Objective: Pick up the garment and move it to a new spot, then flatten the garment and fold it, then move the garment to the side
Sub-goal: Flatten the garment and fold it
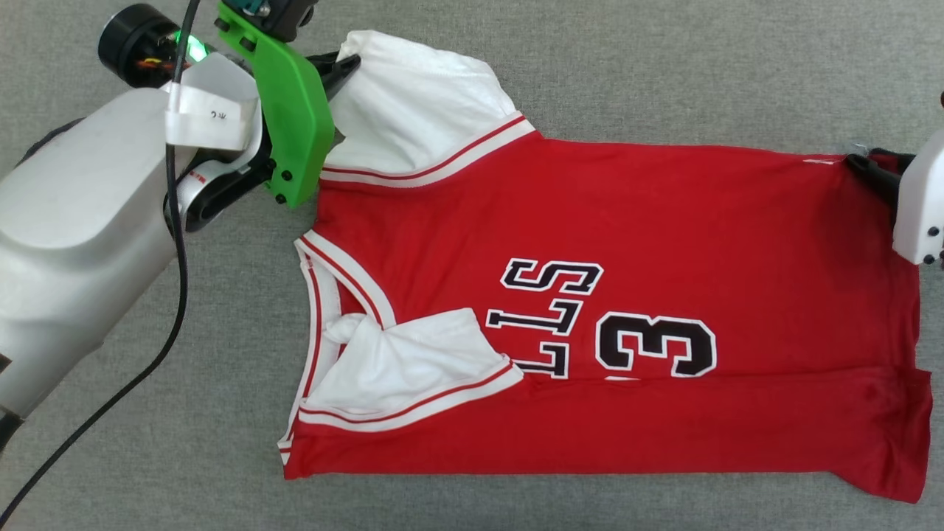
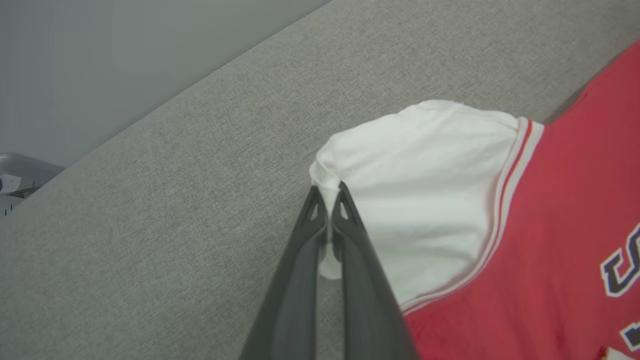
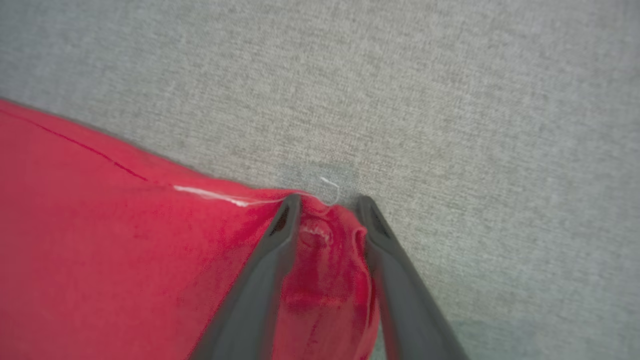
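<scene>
L forearm point(image 1: 74, 243), pale, sits closest, off the shirt's point(image 1: 664, 221) collar end, w/ a black cable point(image 1: 179, 295) trailing down past it and a green bracket point(image 1: 291, 110) at the wrist. L gripper point(image 2: 327, 192) is closed tight on the outer edge of the far sleeve point(image 1: 413, 103), white cloth pinched between the tips. That sleeve lies spread out past the shirt's far edge. Shirt lies flat, chest up, on the grey table point(image 1: 664, 74), collar point(image 1: 324, 295) to the robot's left, hem to its right. Far edge runs straight from sleeve seam to hem corner. At that far hem corner is the R gripper point(image 3: 330, 200): jaws stand partly apart, one finger each side of a bunched bit of red cloth, w/ a loose white thread point(image 3: 331, 189) at the tips. Whether it really has hold of the cloth, can't tell. Near sleeve point(image 1: 413, 361) is folded in over the chest, covering part of the letters point(image 1: 549, 295); the "3" point(image 1: 656, 343) is clear. Near edge is a bit wavy, and the near hem corner comes close to the head view's lower right. Room: wide bare table beyond the shirt's far edge, a broad patch off the collar end by the L arm, a narrower strip along the near edge. In L wrist view the table edge point(image 2: 200, 85) runs beyond the far sleeve, plain grey past it.
</scene>
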You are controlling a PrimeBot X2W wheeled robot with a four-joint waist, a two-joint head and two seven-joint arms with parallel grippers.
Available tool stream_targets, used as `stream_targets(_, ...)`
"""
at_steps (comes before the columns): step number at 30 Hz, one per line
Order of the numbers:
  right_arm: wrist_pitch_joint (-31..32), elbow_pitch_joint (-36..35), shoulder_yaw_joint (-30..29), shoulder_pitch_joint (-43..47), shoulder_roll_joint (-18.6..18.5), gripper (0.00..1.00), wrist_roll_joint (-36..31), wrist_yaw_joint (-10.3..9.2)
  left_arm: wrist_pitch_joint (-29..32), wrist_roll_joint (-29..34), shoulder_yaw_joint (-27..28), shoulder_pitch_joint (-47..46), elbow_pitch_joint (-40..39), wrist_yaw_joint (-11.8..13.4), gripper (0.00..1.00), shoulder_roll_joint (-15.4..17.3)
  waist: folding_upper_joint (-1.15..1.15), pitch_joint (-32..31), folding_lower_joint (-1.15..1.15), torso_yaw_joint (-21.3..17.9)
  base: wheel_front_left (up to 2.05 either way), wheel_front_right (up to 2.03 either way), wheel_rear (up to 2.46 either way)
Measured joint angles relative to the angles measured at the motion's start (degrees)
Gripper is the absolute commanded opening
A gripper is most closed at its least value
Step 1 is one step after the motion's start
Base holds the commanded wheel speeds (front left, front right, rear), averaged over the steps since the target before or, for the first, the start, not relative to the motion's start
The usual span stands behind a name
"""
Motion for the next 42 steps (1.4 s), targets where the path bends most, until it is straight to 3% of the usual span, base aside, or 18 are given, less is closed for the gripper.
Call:
stream_targets(6, -9.4, -0.6, 2.0, 2.2, -0.6, 0.00, 0.7, 0.07, -3.4, 0.1, -0.3, 3.8, 0.4, 0.1, 0.00, 1.0, 0.00, -3.6, 0.00, -0.5, 0.00, 0.00, 0.00)
stream_targets(10, -14.0, -3.3, 2.4, 6.2, -2.4, 0.00, 2.1, 0.07, -5.7, 0.1, -0.7, 7.7, -1.9, 1.6, 0.00, 2.4, 0.00, -6.8, 0.00, -0.7, 0.00, 0.00, 0.00)
stream_targets(21, -20.6, -11.5, 0.3, 24.1, -5.7, 0.00, 2.5, 0.08, -8.6, -0.5, -3.4, 24.3, -16.3, 9.7, 0.00, 8.9, 0.00, -15.4, 0.00, -0.5, 0.00, 0.00, 0.00)
stream_targets(22, -21.2, -13.1, -2.0, 29.4, -5.1, 0.00, 2.0, 0.08, -9.0, -0.9, -4.1, 29.0, -19.2, 11.7, 0.00, 10.1, 0.00, -17.0, -0.01, -0.3, 0.00, 0.00, 0.00)
stream_targets(27, -21.1, -14.6, -6.3, 39.0, -2.0, 0.00, 0.9, 0.08, -9.1, -2.5, -4.8, 36.9, -20.2, 13.6, 0.00, 10.3, 0.00, -17.1, 0.00, 0.7, 0.00, 0.00, 0.00)
stream_targets(34, -19.7, -13.0, -7.1, 41.4, 1.3, 0.00, 0.3, 0.08, -11.3, -3.1, -4.9, 40.2, -15.5, 13.6, 0.03, 7.1, 0.00, -16.0, 0.00, 0.8, 0.00, 0.00, 0.00)
stream_targets(35, -19.8, -12.8, -7.5, 41.4, 1.5, 0.29, 0.4, 0.08, -12.2, -3.1, -4.8, 40.2, -14.8, 13.8, 0.36, 6.6, 0.00, -16.2, 0.00, 0.8, 0.00, 0.00, 0.00)
stream_targets(36, -19.8, -12.9, -7.8, 41.4, 1.7, 1.00, 0.5, 0.08, -13.3, -2.9, -4.5, 40.3, -14.3, 14.4, 1.00, 6.4, 0.00, -16.4, -0.01, 0.8, 0.00, 0.00, 0.00)
stream_targets(39, -19.8, -14.6, -8.7, 41.6, 1.8, 1.00, 1.9, 0.08, -17.5, -2.2, -3.1, 40.9, -13.7, 16.5, 1.00, 6.2, 0.00, -17.4, 0.00, 0.7, 0.00, 0.00, 0.00)
stream_targets(42, -19.7, -17.6, -11.5, 42.1, 1.0, 1.00, 4.8, 0.08, -23.7, -0.5, -0.7, 41.7, -13.9, 20.4, 1.00, 6.4, 0.00, -18.5, -0.01, 0.5, 0.00, 0.00, 0.00)
